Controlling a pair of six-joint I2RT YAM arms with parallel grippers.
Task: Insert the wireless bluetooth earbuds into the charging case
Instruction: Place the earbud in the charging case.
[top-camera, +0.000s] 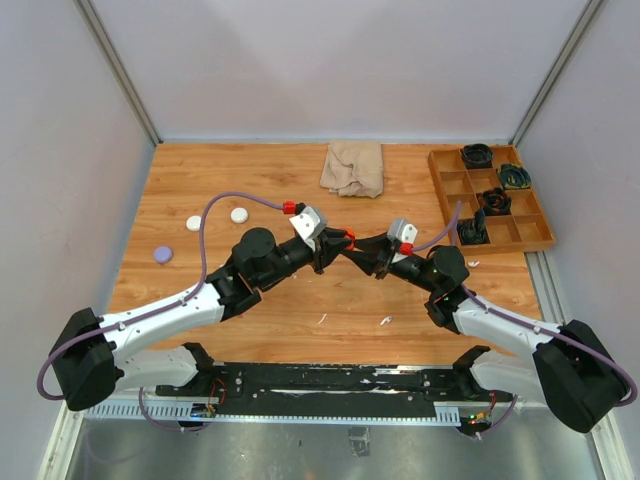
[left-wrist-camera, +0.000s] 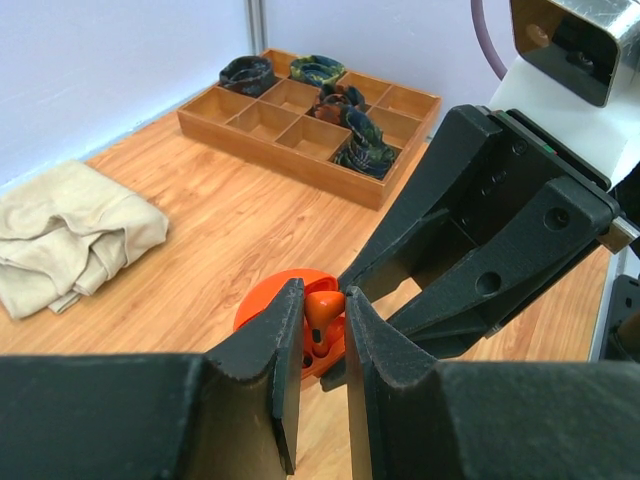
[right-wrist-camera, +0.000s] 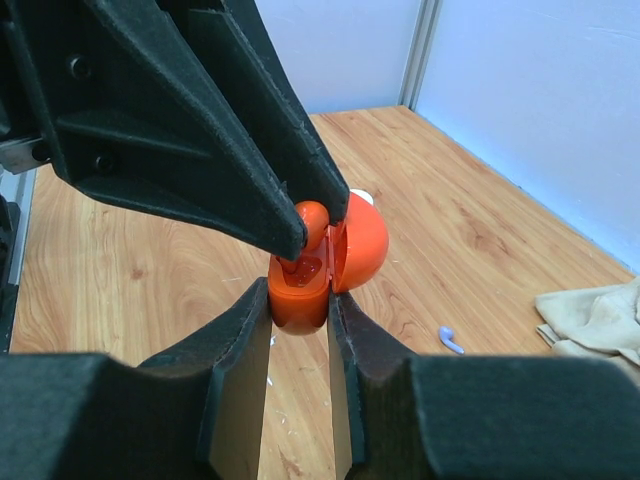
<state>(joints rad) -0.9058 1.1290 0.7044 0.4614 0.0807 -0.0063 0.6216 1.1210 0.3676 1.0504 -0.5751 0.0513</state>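
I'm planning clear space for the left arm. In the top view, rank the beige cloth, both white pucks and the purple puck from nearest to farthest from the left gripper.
From the left gripper:
1. Beige cloth, straight beyond it.
2. Inner white puck, to its left.
3. Outer white puck, further left.
4. Purple puck, farthest left.

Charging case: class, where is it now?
The charging case is mid-frame in the top view, held in the right claw, meeting the left claw's red earbud.
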